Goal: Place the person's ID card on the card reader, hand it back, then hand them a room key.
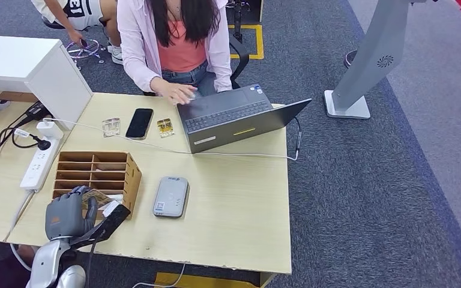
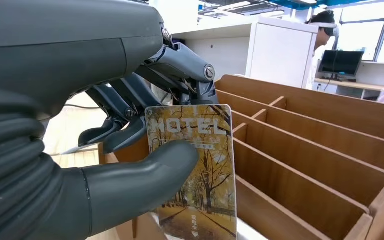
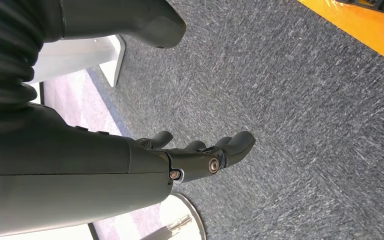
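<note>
Left hand (image 1: 67, 215) at wooden organizer (image 1: 96, 174), grey card reader (image 1: 171, 196) beside.

The key card (image 2: 195, 170), pinched in the left hand (image 2: 130, 165), read "HOTEL" across its top; smaller print lower down was too fine to read.

The room key (image 2: 195, 170) is a card printed with "HOTEL" over a picture of yellow autumn trees along a path; it stands upright at the near edge of the wooden organizer (image 1: 99, 171), pinched by the left hand (image 1: 69, 213). The grey card reader (image 1: 171, 196) lies flat on the desk (image 1: 240, 204), just beside the organizer.
</note>
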